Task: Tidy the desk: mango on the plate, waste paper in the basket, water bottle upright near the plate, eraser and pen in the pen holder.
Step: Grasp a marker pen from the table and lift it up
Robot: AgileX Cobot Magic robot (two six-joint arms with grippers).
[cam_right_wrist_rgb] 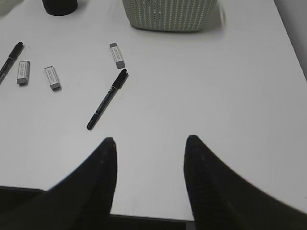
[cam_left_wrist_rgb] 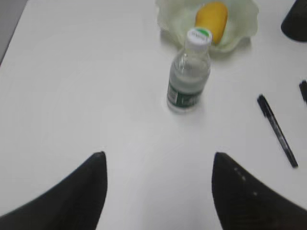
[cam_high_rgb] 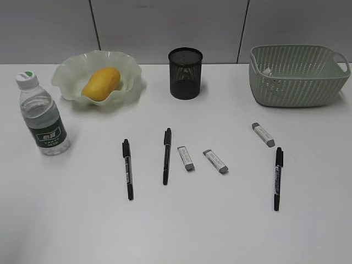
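The mango [cam_high_rgb: 101, 83] lies in the wavy green plate [cam_high_rgb: 127, 70]. Left of it the water bottle [cam_high_rgb: 43, 114] stands upright. The black mesh pen holder [cam_high_rgb: 185, 73] stands at the back, and a white wad of waste paper [cam_high_rgb: 267, 71] shows inside the green basket [cam_high_rgb: 297, 77]. Three pens [cam_high_rgb: 127, 168] [cam_high_rgb: 166, 155] [cam_high_rgb: 278, 177] and three erasers [cam_high_rgb: 186, 158] [cam_high_rgb: 215, 161] [cam_high_rgb: 263, 135] lie on the desk [cam_high_rgb: 66, 220]. My left gripper [cam_left_wrist_rgb: 158, 154] hangs open, well short of the bottle [cam_left_wrist_rgb: 188, 76]. The right gripper [cam_right_wrist_rgb: 150, 139] is open over the desk's near edge, short of a pen [cam_right_wrist_rgb: 106, 99].
Neither arm shows in the exterior view. The desk's front edge runs just under the right fingers [cam_right_wrist_rgb: 103, 172]. A grey panelled wall [cam_high_rgb: 165, 27] closes the back.
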